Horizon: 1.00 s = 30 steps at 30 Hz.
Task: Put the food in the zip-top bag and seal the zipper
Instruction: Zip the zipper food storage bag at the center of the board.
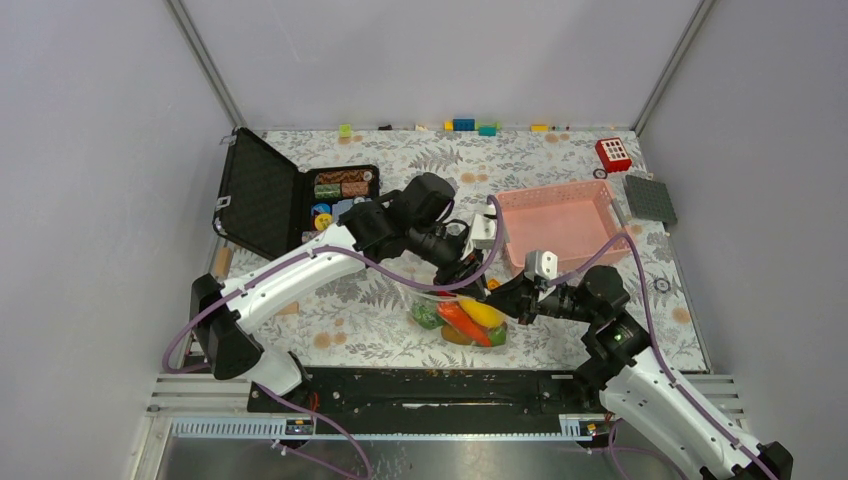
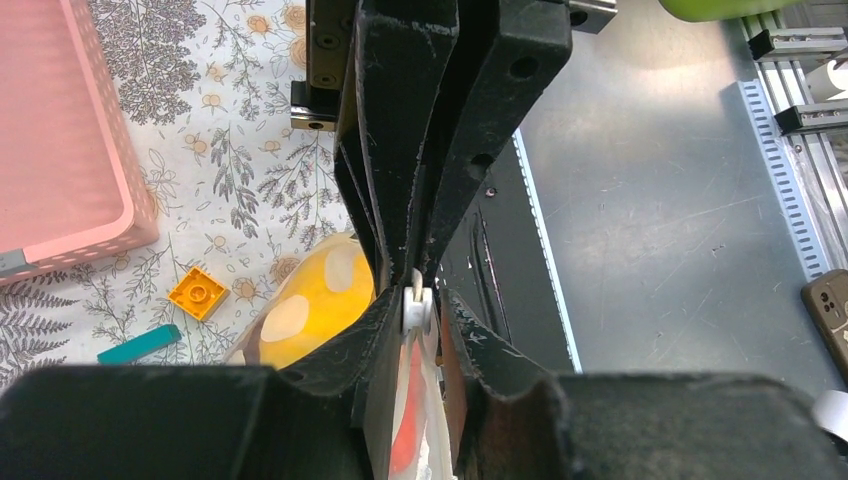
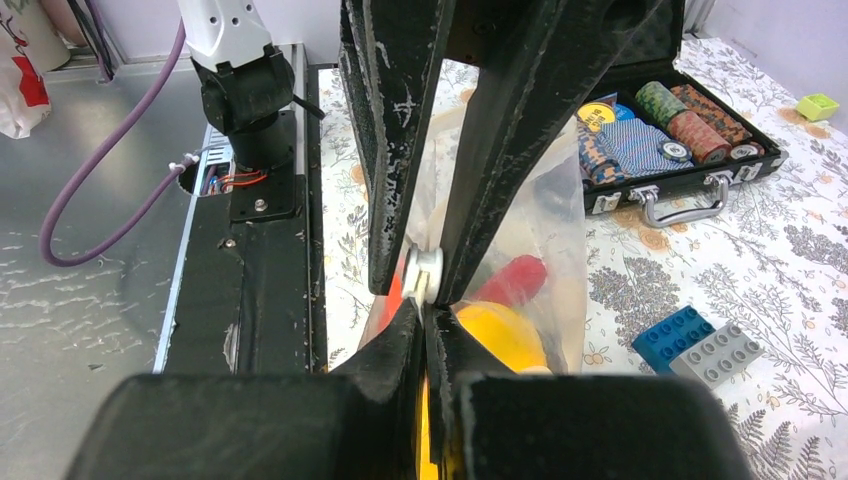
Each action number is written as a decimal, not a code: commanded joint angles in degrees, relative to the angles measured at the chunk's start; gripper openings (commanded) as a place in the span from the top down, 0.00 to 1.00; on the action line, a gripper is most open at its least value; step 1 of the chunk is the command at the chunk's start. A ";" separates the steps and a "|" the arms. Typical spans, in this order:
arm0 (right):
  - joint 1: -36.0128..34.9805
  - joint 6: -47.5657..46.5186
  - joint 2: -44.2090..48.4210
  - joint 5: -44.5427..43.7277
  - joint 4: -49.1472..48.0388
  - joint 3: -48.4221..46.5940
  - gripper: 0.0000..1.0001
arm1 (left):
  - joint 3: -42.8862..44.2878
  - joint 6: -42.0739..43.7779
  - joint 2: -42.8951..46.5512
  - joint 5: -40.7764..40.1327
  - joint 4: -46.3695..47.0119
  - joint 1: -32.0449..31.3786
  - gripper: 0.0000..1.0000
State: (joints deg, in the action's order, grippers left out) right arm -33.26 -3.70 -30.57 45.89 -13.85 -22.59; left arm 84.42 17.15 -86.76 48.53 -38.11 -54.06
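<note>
- At the far left the black hard case (image 1: 262,190) lies open on the flowered bench (image 1: 380,332). It is rigid, with round striped chips (image 1: 340,185) in its tray, and it has no part in this job.
- The left tool (image 2: 413,320) is pinched closed on the zipper (image 2: 415,306), a thin whitish strip along the mouth of the bag.
- In the middle the zip-top bag (image 1: 440,300) lies on the bench, clear, floppy and wrinkled. The food (image 1: 470,328) is inside it: an orange carrot (image 1: 462,322), a plump yellow piece (image 1: 483,312) and a green pepper (image 1: 427,315), all smooth glossy plastic. I see no toy food outside, so I judge that the filling is done.
- The right tool (image 3: 425,296) is also closed on the same strip, its tips almost against those of the left one. Sealing seems to be in hand. How much of the zipper is pressed together, I cannot tell.
- At the right stands the pink basket (image 1: 553,189), hard and slatted, just behind the right tool.
</note>
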 commanded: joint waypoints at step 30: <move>0.14 1.47 11.12 -6.43 -2.35 1.00 1.00 | -2.52 14.03 4.19 -28.35 -6.30 0.23 1.00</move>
State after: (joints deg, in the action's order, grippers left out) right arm -33.15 -1.58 -22.00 37.95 -12.53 -19.62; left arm 83.64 27.16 -84.55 32.05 -40.12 -55.86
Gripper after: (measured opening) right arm 0.020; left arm 0.068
